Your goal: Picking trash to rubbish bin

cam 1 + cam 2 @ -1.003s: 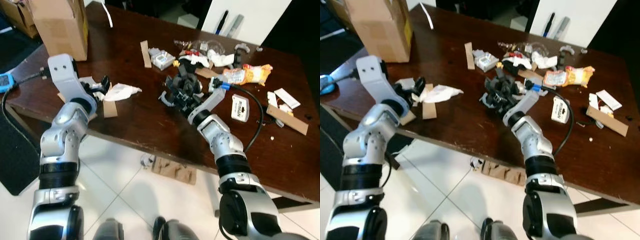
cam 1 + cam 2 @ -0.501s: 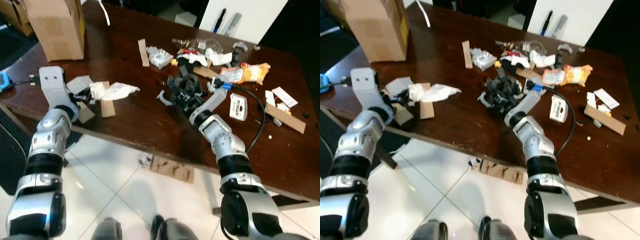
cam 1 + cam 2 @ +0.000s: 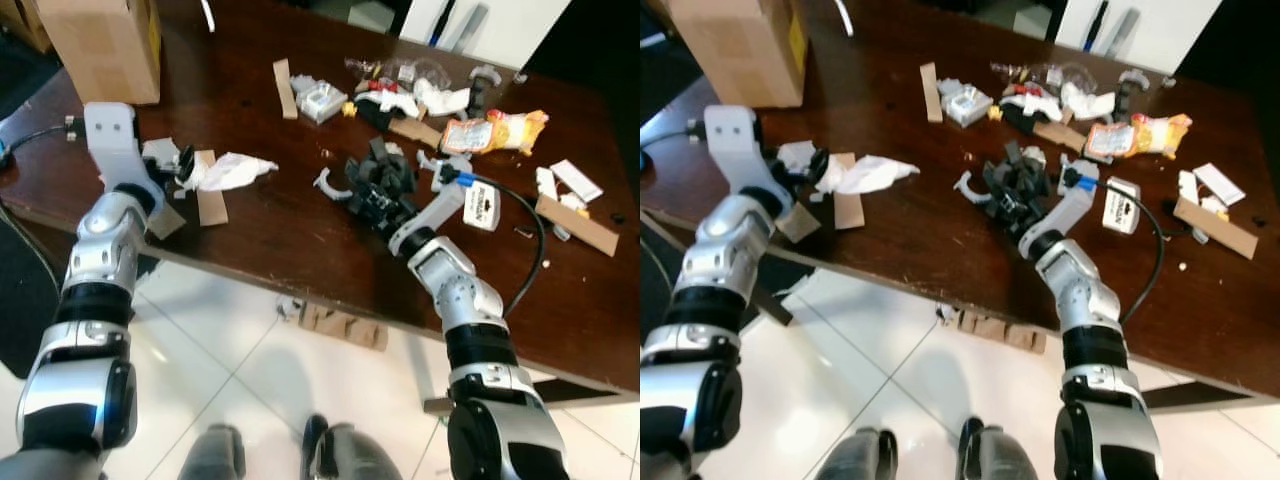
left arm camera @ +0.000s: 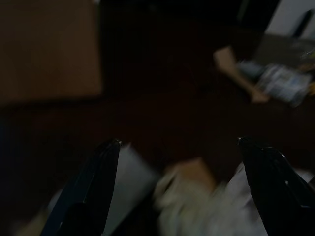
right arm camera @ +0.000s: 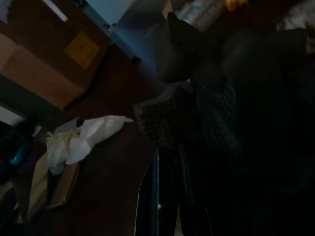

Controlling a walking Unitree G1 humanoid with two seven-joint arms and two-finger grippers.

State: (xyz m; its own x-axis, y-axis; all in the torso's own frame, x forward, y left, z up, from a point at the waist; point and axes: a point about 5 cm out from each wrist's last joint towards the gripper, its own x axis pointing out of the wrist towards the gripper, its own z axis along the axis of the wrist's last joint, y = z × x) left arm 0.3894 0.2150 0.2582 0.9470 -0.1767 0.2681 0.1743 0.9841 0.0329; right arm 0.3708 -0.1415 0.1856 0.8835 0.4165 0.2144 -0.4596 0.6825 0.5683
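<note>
Dark desk (image 3: 270, 250), litter-strewn. Left tool (image 3: 183, 163) spread at crumpled white paper (image 3: 228, 172): light, soft; pinch mid-bunch. Right tool (image 3: 372, 200) state: can't tell.

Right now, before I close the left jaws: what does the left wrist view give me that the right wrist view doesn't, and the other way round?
Left wrist view: the left gripper, jaws wide open over the crumpled white paper, and a cardboard strip farther up the table.
Right wrist view: a clump of black plastic parts close to the lens, and a yellow label on the cardboard box.
Both: the white paper, the box and the dark table.
</note>
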